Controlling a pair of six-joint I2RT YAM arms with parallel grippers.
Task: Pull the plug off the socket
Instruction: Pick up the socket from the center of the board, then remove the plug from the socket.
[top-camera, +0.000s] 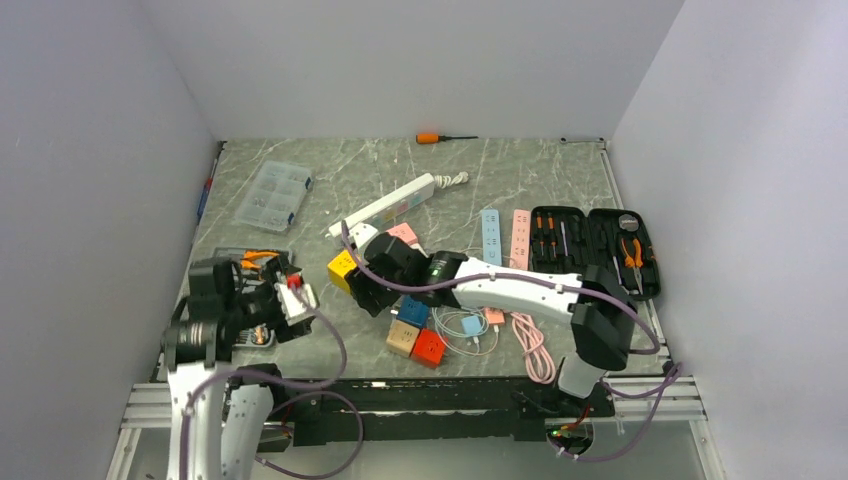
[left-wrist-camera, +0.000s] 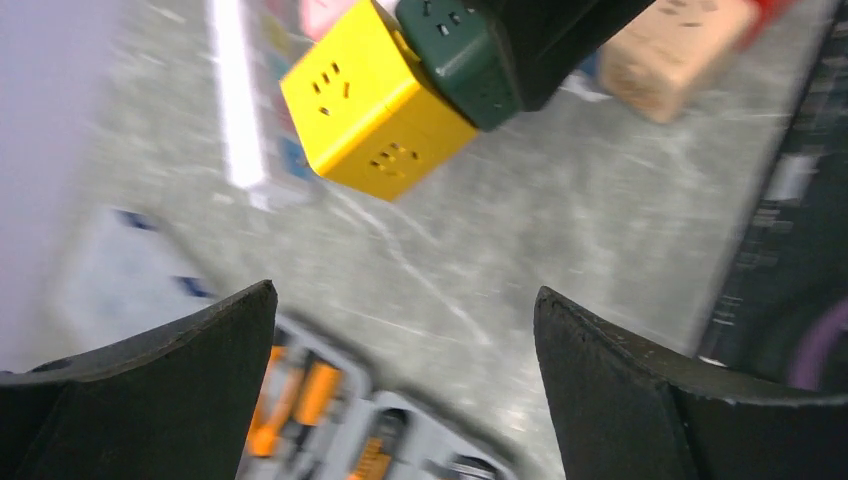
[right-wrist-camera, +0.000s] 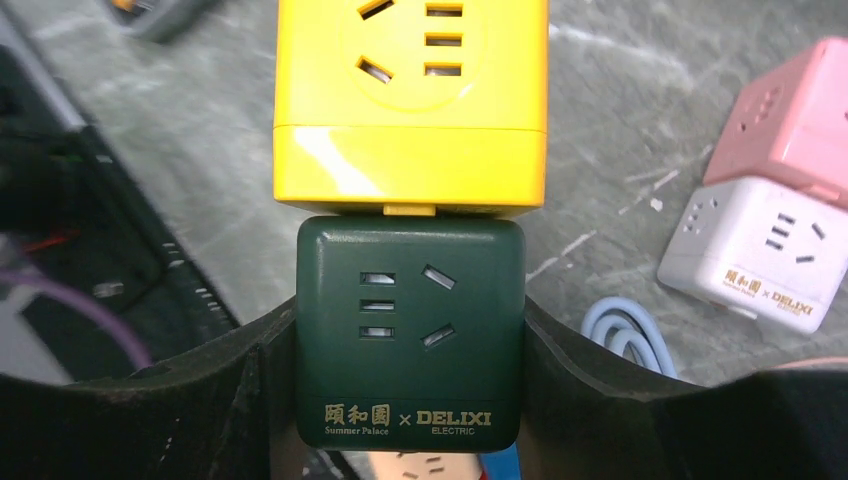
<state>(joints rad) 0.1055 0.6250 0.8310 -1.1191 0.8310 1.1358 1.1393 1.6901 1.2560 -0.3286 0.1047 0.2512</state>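
Gripping the green cube in my right hand to pull it off the yellow cube; my left hand hangs open.

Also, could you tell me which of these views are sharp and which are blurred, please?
Right wrist view: sharp, the lettering on the green cube reads cleanly. Left wrist view: mixed, the yellow cube fairly sharp, the table and the orange-handled tools smeared. Top external view: even light, faint shadows, no glare.
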